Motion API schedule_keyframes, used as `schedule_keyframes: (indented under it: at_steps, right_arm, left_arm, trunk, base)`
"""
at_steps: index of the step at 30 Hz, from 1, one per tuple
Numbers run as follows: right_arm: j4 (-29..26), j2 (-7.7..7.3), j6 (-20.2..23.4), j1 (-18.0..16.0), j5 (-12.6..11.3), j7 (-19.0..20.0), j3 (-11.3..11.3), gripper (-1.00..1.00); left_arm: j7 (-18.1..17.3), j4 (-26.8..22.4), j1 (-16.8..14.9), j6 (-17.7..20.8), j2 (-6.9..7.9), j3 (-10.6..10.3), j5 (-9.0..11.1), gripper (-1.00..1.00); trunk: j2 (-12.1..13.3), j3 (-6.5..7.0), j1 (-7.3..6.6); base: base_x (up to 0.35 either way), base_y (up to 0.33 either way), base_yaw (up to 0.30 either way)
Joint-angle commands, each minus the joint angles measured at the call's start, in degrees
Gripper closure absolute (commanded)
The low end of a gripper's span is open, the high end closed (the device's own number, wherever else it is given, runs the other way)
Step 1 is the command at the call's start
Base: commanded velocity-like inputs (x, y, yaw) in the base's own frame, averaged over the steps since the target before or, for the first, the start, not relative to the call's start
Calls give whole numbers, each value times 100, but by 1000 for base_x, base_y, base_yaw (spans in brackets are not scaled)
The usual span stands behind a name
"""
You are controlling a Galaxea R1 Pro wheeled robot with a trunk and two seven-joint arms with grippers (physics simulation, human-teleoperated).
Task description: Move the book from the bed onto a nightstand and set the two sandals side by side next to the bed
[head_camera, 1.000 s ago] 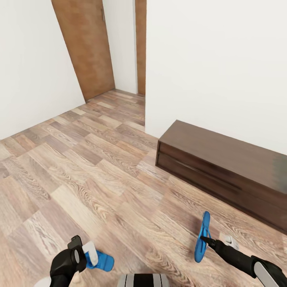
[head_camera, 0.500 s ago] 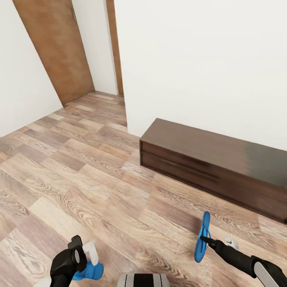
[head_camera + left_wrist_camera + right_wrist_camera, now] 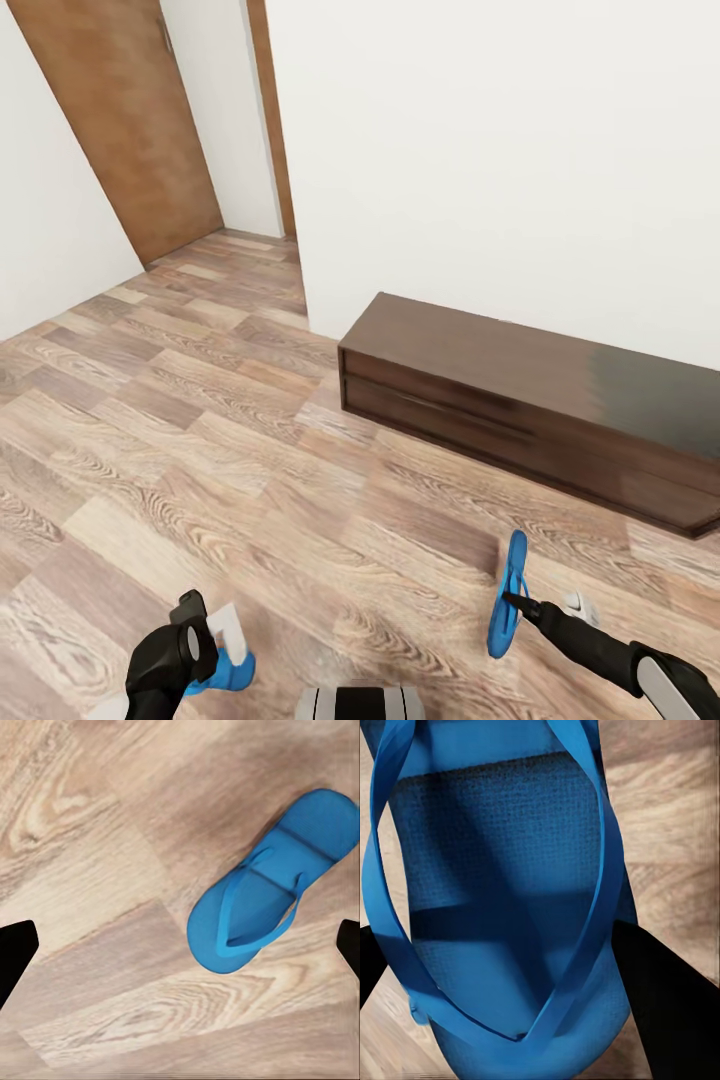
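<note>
While held edge-up above the wood-plank floor [image 3: 230, 440], one blue sandal [image 3: 510, 592] sits pinched in the right claw [image 3: 512, 600], straps and textured footbed close before the right wrist camera [image 3: 510, 907], dark fingers [image 3: 675, 1012] flanking its sides. Lower left in the head view, second sandal [image 3: 228, 672] lying flat on the floor, partly hidden behind the left claw [image 3: 205, 640]; seen from the left wrist, lying strap-up [image 3: 266, 889] between spread dark fingertips [image 3: 15, 952], untouched, left claw wide apart. Beyond, long low dark cabinet [image 3: 520, 400] against the white wall [image 3: 500, 150], brown door [image 3: 120, 120] at far left.
</note>
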Motion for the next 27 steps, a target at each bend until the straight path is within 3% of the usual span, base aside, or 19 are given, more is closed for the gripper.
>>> schedule_keyframes:
  at_steps: [1, 6, 16, 27]
  right_arm:
    - [-1, -1, 46, -2, -45, 3, -3, 100]
    - [0, -1, 46, -2, -45, 3, 3, 100]
    - [-3, -1, 46, -2, -45, 2, 0, 100]
    - [-10, -1, 46, -2, -34, 2, -7, 100]
  left_arm:
    - [-39, -8, -2, 18, 3, -8, -37, -100]
    - [-39, -5, -2, 18, 3, -8, -38, -100]
    - [-39, 1, -2, 15, 3, 0, -38, -100]
    - [-39, -7, -2, 9, 3, -1, -38, -100]
  trunk:
    - [-2, -4, -4]
    - [-2, -4, -4]
    - [-2, -4, -4]
    - [-2, -4, -4]
  base:
    - [-301, 0, -2]
    - [-220, 0, -1]
    - [-31, 0, -12]
    - [-1, 0, -240]
